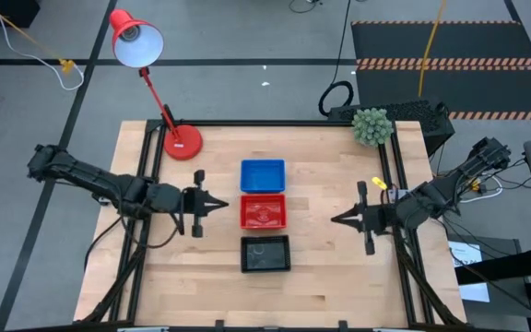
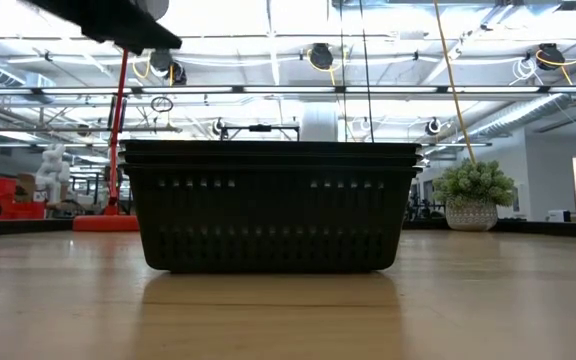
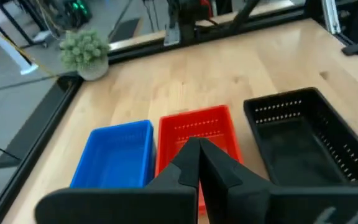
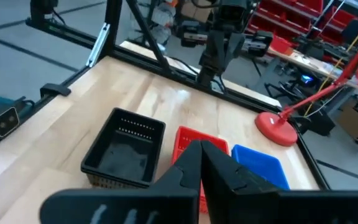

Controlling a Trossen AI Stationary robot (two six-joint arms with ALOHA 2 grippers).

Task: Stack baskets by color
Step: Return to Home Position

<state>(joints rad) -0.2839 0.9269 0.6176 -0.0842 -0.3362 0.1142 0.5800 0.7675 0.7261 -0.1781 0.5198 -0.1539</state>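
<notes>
Three basket stacks stand in a row down the table's middle: blue (image 1: pixel 263 174) farthest, red (image 1: pixel 263 212) in the middle, black (image 1: pixel 265 254) nearest. The low view shows the black stack (image 2: pixel 268 205) filling its centre, with several rims nested one in another. My left gripper (image 1: pixel 221 204) hovers shut to the left of the red stack, pointing at it. My right gripper (image 1: pixel 336 219) hovers shut to the right of the row, pointing at it. In the wrist views, the shut fingers (image 3: pixel 197 155) (image 4: pixel 201 155) aim over the red stack (image 3: pixel 197 134) (image 4: pixel 197 143).
A red desk lamp (image 1: pixel 181 140) stands at the far left of the table. A small potted plant (image 1: pixel 371 126) sits at the far right corner. Bare wood lies to the left, right and near side of the basket row.
</notes>
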